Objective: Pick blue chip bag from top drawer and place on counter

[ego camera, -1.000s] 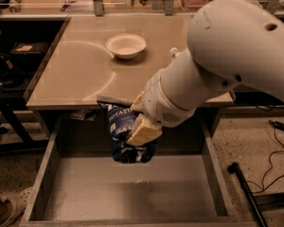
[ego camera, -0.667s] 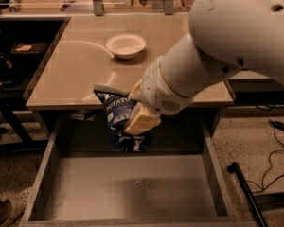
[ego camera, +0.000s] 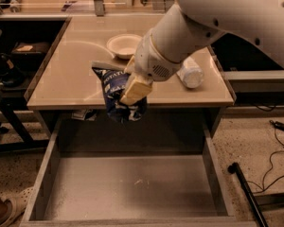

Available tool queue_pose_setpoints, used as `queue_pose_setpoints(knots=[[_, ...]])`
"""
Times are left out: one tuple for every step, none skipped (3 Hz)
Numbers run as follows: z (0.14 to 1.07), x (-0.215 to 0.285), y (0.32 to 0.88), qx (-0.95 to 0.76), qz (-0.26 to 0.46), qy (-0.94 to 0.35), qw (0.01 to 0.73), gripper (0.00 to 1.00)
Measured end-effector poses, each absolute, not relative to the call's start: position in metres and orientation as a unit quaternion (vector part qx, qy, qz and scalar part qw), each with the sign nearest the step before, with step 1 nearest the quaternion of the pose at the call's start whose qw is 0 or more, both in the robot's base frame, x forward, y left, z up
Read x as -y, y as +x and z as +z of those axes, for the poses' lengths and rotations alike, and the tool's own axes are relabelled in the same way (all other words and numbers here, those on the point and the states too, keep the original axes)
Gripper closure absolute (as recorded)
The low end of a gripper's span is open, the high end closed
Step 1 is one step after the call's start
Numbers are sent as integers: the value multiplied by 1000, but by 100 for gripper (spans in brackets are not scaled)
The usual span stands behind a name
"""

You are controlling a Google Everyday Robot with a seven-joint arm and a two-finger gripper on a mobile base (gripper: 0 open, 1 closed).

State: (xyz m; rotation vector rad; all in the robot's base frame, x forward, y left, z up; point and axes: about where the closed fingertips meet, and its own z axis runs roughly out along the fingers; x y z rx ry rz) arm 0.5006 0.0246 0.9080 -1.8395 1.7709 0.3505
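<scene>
The gripper [ego camera: 123, 82] has its fingers [ego camera: 135, 90] clenched on the blue chip bag [ego camera: 127, 111], pinching it by its right side, about midway down, well above the open top drawer [ego camera: 45, 174]. The counter [ego camera: 68, 82] has its front edge just behind the fingers. The arm reaches down from the upper right with the wrist tilted, probably to set the bag down.

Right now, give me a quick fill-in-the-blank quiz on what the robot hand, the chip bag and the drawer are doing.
1. The hand is shut on the ____ chip bag.
2. The drawer below the counter stands ____.
3. A white ____ sits on the counter behind the hand.
4. The clear bottle on the counter lies on its ____.

Missing words: blue; open; bowl; side.
</scene>
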Motion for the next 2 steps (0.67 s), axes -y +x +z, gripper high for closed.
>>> queue_pose_setpoints(knots=[[907,-35,535,-656,139,-689,275,100],[898,-51,569,-652,150,-695,264,100]])
